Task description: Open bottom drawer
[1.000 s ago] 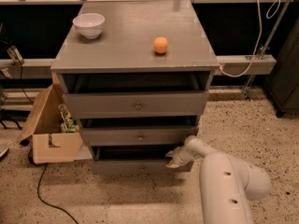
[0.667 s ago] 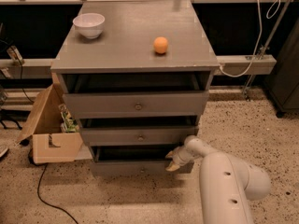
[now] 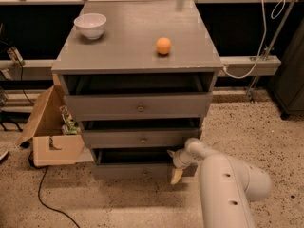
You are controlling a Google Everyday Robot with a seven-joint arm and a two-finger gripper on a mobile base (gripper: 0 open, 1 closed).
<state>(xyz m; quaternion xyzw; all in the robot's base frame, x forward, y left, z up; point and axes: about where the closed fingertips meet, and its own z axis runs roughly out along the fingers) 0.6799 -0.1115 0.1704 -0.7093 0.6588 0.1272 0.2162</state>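
The grey cabinet point(image 3: 137, 46) has three drawers, each pulled out a little. The bottom drawer point(image 3: 133, 171) is the lowest and narrowest; its front stands slightly forward, with a dark gap above it. I can faintly make out its knob. My gripper point(image 3: 174, 165) is at the right end of the bottom drawer's front, at its upper edge. The white arm point(image 3: 223, 189) reaches in from the lower right. The mid-sized drawer point(image 3: 142, 139) and the tall top drawer point(image 3: 140, 107) sit above.
A white bowl point(image 3: 90, 25) and an orange ball point(image 3: 163, 45) rest on the cabinet top. An open cardboard box point(image 3: 50, 129) stands on the floor left of the cabinet, with a black cable point(image 3: 45, 194) beside it. A white cable point(image 3: 247, 65) hangs at the right.
My gripper has shifted very slightly down and left along the bottom drawer's front. The drawers look unchanged.
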